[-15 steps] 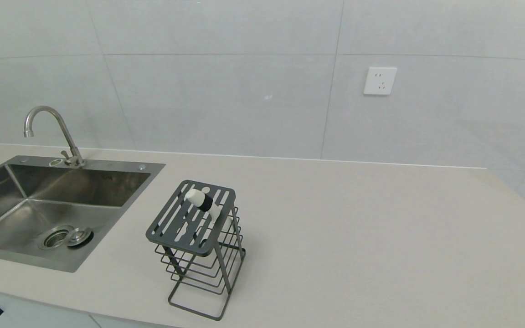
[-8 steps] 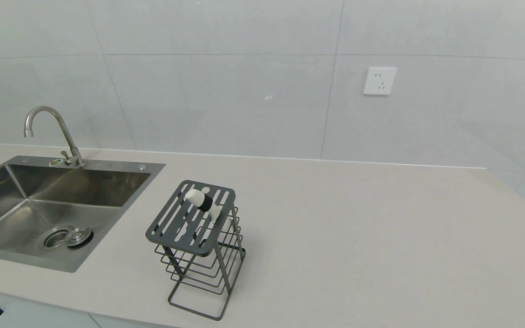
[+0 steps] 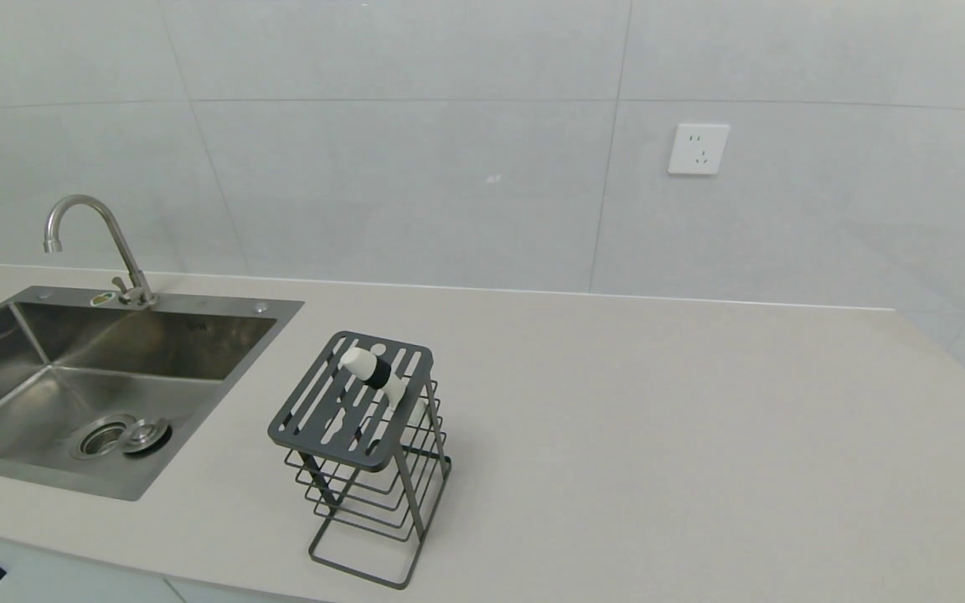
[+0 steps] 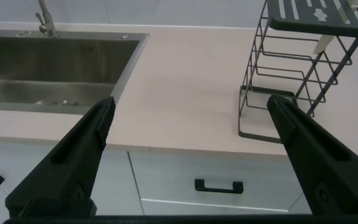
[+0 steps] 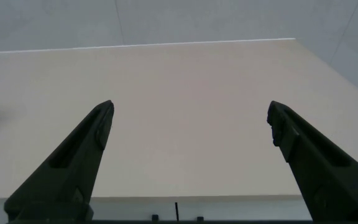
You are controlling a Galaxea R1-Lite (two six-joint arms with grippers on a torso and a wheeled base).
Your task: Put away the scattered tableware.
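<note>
In the head view, the piece of tableware I can make out is a utensil (image 3: 369, 368) with a white and black handle, already standing in the wire rack (image 3: 357, 452). It pokes up through a slot near the far edge of the top plate, long axis steep and a little tilted. The rack stands near the front edge of the counter (image 3: 658, 435), just beside the sink (image 3: 198, 303) on the counter's left part. In the left wrist view, my left claw (image 4: 189, 102) is spread wide and holds nothing. It hangs back off the counter's front edge, and the rack stands ahead beyond one finger rather than between the two. In the right wrist view, my right claw (image 5: 189, 106) is equally wide and unloaded, facing the counter's right part well apart from the rack. I judge the left arm the nearer one for anything at the rack.
</note>
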